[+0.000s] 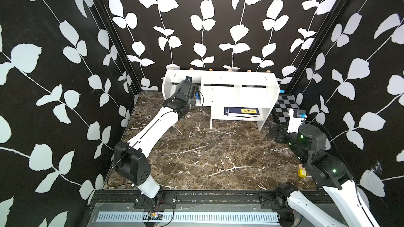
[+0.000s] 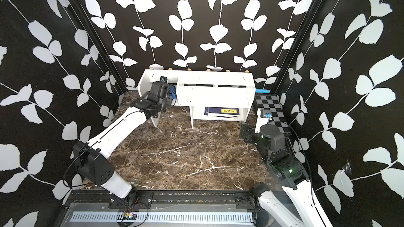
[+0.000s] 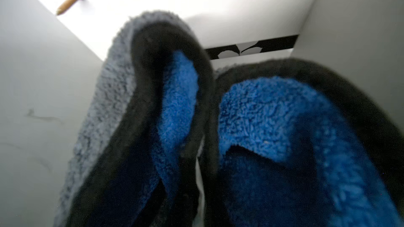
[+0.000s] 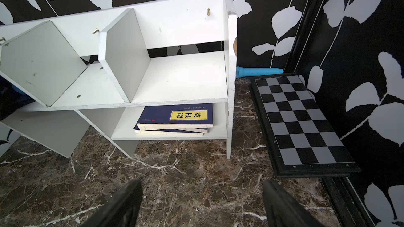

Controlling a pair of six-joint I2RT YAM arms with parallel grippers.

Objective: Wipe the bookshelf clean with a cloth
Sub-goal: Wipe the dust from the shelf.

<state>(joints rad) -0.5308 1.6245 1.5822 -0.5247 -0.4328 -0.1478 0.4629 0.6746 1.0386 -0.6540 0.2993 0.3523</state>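
The left pincer (image 1: 194,94) is clamped on the bunched cloth (image 3: 262,116), inside the leftmost upper compartment of the bookshelf (image 1: 229,94). To wipe well, I'd say it should press the cloth flat to the boards and sweep into the corners, steering round the wooden peg (image 3: 70,0). The left arm stretches long and low over the desk (image 1: 207,153), wrist tucked into the compartment. The right pincer (image 4: 203,195) hangs open and empty nearby.

Black leaf-print walls (image 1: 43,88), brown veined marble floor (image 1: 207,156).
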